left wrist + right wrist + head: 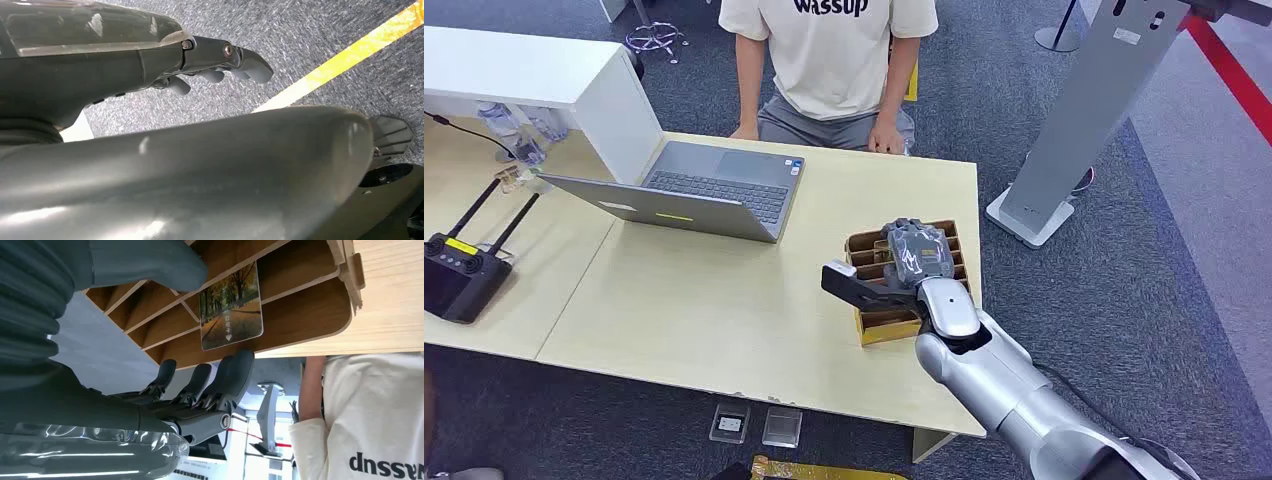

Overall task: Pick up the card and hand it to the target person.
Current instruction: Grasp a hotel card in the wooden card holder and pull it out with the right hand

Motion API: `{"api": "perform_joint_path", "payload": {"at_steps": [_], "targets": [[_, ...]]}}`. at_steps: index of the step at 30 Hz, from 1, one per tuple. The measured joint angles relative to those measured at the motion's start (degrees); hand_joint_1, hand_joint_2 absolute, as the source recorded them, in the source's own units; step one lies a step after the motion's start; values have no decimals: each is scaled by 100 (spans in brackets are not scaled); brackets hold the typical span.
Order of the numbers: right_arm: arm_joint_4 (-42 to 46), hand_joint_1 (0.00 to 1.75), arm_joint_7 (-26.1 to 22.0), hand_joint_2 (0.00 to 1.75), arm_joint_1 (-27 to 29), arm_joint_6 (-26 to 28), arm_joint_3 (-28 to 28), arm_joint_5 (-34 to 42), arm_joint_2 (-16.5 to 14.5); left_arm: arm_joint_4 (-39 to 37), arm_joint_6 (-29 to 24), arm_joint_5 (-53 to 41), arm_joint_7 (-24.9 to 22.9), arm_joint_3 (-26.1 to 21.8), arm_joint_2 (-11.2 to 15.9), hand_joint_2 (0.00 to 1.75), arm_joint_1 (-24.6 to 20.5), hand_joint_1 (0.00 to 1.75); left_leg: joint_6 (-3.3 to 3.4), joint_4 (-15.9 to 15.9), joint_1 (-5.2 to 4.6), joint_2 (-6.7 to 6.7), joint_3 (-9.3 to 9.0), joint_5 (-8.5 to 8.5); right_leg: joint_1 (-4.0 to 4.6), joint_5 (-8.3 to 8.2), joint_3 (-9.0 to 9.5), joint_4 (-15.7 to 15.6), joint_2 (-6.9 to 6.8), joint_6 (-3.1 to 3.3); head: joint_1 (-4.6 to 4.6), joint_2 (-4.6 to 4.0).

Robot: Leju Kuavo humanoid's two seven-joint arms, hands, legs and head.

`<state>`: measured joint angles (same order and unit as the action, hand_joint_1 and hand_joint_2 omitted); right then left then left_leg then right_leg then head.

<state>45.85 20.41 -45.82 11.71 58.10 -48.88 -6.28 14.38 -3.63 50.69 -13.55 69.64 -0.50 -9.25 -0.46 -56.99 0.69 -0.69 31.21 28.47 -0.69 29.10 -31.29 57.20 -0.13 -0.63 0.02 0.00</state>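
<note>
The card (231, 307), printed with an autumn tree avenue, stands upright in a slot of the brown wooden card box (305, 315). My right hand (200, 340) straddles it, with the thumb (150, 262) on one side and the dark fingers (235, 372) on the other, tips close to the card's edges, not clamped. From above, my right hand (914, 255) hovers over the box (889, 328) at the table's right end. The person in a cream T-shirt (829, 60) sits across the table with hands at its far edge. My left hand (220, 67) hangs over the carpet, holding nothing.
An open grey laptop (694, 190) lies mid-table in front of the person. A black remote controller (459, 275) sits at the left, with a white cabinet (534, 80) behind it. A grey kiosk stand (1084, 120) rises on the floor to the right of the table.
</note>
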Motion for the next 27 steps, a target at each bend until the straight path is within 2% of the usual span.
{"api": "perform_joint_path", "payload": {"at_steps": [7, 12, 27], "targets": [[-82, 88, 0, 175, -21, 22, 0, -11, -18, 0, -5, -15, 0, 0, 0, 0, -1, 0, 0, 0, 0, 0, 0, 0, 0, 0, 0, 0, 0, 0, 2, 0], [-130, 111, -5, 175, -38, 38, 0, -14, -39, 0, -4, -35, 0, 0, 0, 0, -5, 0, 0, 0, 0, 0, -1, 0, 0, 0, 0, 0, 0, 0, 2, 0], [-178, 134, -4, 175, -38, 26, 0, 22, -41, 0, 15, -135, 8, 5, 0, 0, -24, 0, 0, 0, 0, 0, -2, 0, 0, 0, 0, 0, 0, 0, 1, 0]]}}
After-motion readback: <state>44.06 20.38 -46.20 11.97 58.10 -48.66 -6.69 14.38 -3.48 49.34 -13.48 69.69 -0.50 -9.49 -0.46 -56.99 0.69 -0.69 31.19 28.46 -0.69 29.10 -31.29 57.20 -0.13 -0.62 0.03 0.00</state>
